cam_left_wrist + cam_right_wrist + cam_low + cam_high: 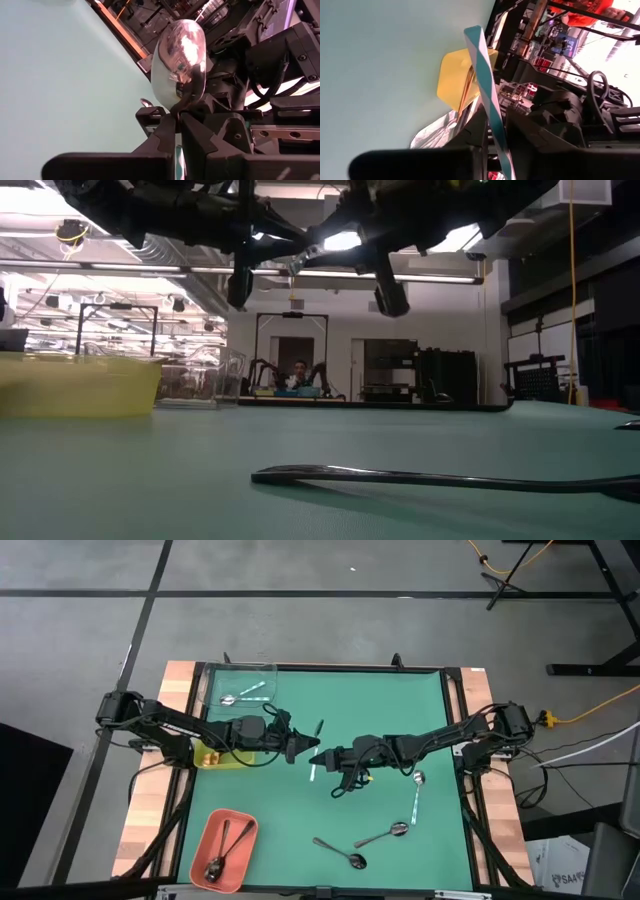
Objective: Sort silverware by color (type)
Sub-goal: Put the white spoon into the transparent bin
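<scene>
The silver spoon (177, 60) I'm sorting is up in the air over the middle of the green mat (400, 700), between the two arms. The left gripper (176, 119) is pinched tight on its neck just below the bowl. The right gripper (497, 137) sits around the handle, but I can't tell whether it is actually clamped. It looks to me like a pass from one arm to the other, probably because the clear tray (262, 670), which holds another silver spoon (235, 697), is at the far left, out of the right arm's reach.

From above the spoon is only a thin pale streak, and the meeting grippers hide how it is held. The left wrist camera gives me the bowl and the grip on it. The right wrist camera gives me the handle running straight away from it, with the yellow tray (455, 75) beyond and what look like copper handles inside.

Three loose spoons (385, 834) lie on the mat at the near right. The orange tray (205, 875) at the near left holds dark ones. From table height I only see a dark handle (430, 476) lying close by.
</scene>
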Robot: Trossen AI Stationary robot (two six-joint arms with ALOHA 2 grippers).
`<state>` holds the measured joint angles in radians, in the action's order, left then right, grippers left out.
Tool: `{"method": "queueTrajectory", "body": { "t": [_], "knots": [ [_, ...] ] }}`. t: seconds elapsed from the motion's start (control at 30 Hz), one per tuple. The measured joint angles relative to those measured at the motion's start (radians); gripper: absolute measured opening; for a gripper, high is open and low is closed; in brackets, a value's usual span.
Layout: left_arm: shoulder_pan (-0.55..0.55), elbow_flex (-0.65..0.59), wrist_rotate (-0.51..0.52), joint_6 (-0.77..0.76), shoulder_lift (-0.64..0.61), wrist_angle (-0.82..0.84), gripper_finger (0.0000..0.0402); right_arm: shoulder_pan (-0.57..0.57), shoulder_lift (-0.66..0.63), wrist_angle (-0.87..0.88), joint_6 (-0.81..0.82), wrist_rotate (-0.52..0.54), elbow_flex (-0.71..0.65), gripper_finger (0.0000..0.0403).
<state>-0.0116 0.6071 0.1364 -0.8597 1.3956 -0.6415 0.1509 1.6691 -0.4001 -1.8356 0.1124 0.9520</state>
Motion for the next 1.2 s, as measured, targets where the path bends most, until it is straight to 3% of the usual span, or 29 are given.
{"method": "queueTrajectory", "body": {
  "t": [0.6, 1.2],
  "knots": [
    [0.0, 0.0, 0.003, 0.001, 0.0, 0.006, 0.0012, -0.001, 0.0, 0.027, -0.001, 0.011, 0.0, 0.0113],
    [0.031, -0.001, 0.037, 0.005, 0.001, 0.002, 0.0012, -0.001, 0.0, 0.03, 0.111, 0.044, 0.0, 0.0115]
  ]
}}
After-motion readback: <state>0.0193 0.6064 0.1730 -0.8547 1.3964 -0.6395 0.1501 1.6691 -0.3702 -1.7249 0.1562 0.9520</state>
